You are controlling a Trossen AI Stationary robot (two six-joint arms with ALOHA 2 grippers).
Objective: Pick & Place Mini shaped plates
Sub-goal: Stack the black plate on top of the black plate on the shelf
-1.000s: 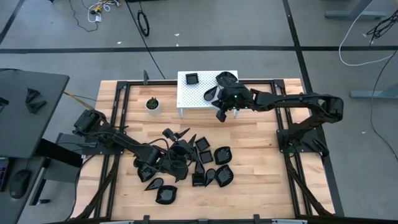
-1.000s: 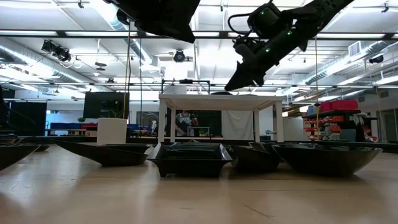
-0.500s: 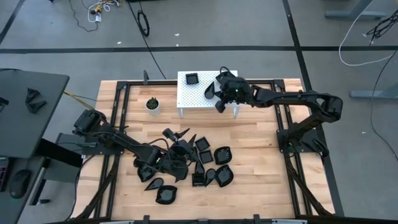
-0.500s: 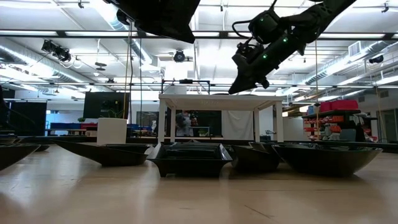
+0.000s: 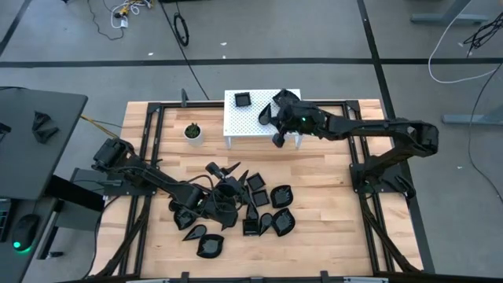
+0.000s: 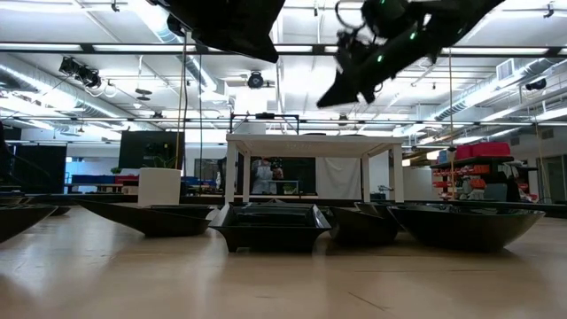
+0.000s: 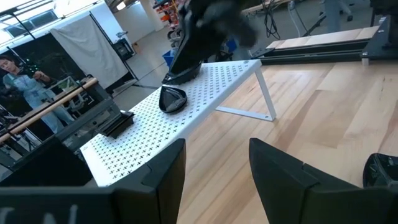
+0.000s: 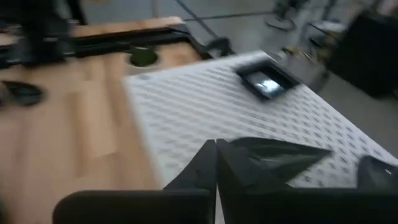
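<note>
Right gripper (image 5: 277,135) jaws shut and empty, seemingly above white stand (image 5: 236,124) edge; left gripper (image 7: 214,180) jaws spread

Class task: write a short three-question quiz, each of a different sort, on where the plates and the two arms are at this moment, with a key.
1. True or false: the right gripper hangs over the white stand with its jaws shut.
2. Which plate sits at the stand's far left corner? A) square plate B) teardrop plate C) none
3. Fill in: the left gripper, jaws open, hovers over the ____ of plates on the wooden table.

Key: 1 true; 2 A; 3 cluster.
</note>
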